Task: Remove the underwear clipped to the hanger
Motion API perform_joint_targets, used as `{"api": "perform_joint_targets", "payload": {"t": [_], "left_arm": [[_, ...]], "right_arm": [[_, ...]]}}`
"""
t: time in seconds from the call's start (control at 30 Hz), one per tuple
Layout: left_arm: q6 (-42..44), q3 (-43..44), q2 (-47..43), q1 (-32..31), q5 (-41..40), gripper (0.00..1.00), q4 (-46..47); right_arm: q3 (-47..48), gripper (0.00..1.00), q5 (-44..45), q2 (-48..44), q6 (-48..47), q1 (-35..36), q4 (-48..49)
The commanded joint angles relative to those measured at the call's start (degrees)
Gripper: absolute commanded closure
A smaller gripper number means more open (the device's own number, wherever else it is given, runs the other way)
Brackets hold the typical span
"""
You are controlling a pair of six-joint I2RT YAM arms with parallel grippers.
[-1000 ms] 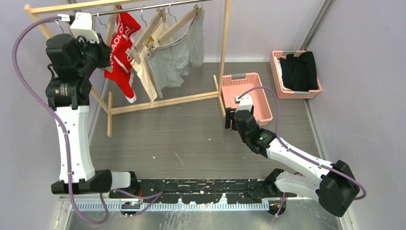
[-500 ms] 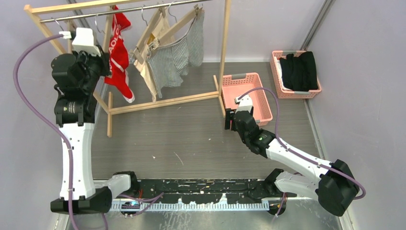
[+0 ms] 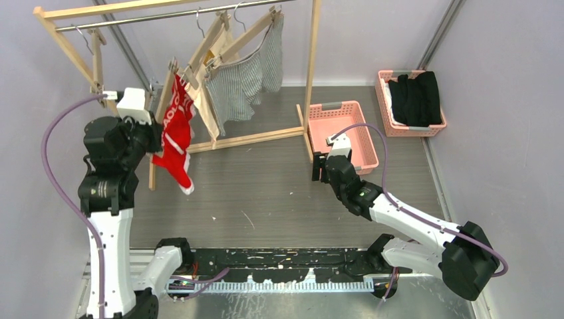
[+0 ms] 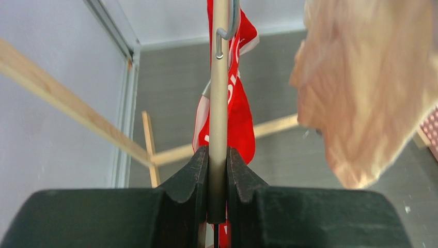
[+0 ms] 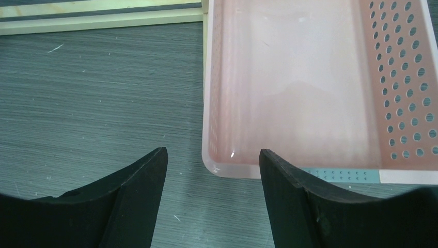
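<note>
My left gripper (image 3: pixel 155 131) (image 4: pixel 218 151) is shut on the bar of a wooden hanger (image 3: pixel 166 93) (image 4: pixel 219 93). The hanger is off the rail and held low in front of the rack. The red underwear (image 3: pixel 175 136) (image 4: pixel 241 111) with white lettering hangs from it, clipped. The cream-beige underwear (image 3: pixel 203 109) (image 4: pixel 366 88) and the pinstriped underwear (image 3: pixel 243 80) hang clipped to hangers on the rail (image 3: pixel 166 13). My right gripper (image 3: pixel 318 166) (image 5: pixel 212 155) is open and empty, low over the floor at the near corner of a pink basket (image 5: pixel 219 103).
The wooden rack's frame (image 3: pixel 310 66) and its floor bars (image 3: pixel 226 141) stand at the back. The empty pink basket (image 3: pixel 368 143) sits right of the rack. A second pink basket (image 3: pixel 384 100) at the right wall holds a black garment (image 3: pixel 416 96).
My left arm has come down and toward the near side, carrying the hanger with the red underwear off the rail. The right arm has not moved.
</note>
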Motion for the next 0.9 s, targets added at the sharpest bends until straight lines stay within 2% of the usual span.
{"api": "perform_joint_targets", "payload": {"t": [0.0, 0.1, 0.2, 0.4, 0.57, 0.73, 0.87], "left_arm": [[-3.2, 0.6, -4.8, -0.8, 2.0, 1.0, -11.5], [-5.1, 2.2, -4.5, -0.9, 6.1, 1.0, -21.8], [-8.9, 0.1, -6.7, -0.9, 12.7, 1.0, -25.8], [-18.2, -7.5, -13.6, -0.9, 30.1, 1.0, -20.8], [-16.5, -8.6, -12.6, -0.9, 37.7, 1.0, -20.5], [-14.1, -11.3, -13.0, -1.0, 46.8, 1.0, -20.5], [-11.1, -12.8, -12.7, -1.8, 49.1, 1.0, -20.5]], "right_arm": [[1.0, 0.29, 0.5, -0.5, 1.1, 0.3, 5.0], [2.4, 0.29, 0.0, 0.9, 1.1, 0.3, 5.2], [3.8, 0.29, 0.4, 2.1, 0.9, 0.3, 5.2], [8.8, 0.28, 1.1, 4.1, -1.1, 0.2, 5.2], [16.4, 0.25, -0.4, 6.1, -4.4, -0.2, 5.2], [23.1, 0.12, -9.4, 7.6, -7.2, -4.0, 5.2], [26.8, 0.08, -26.7, 7.5, -5.0, -12.0, 4.8]]}}
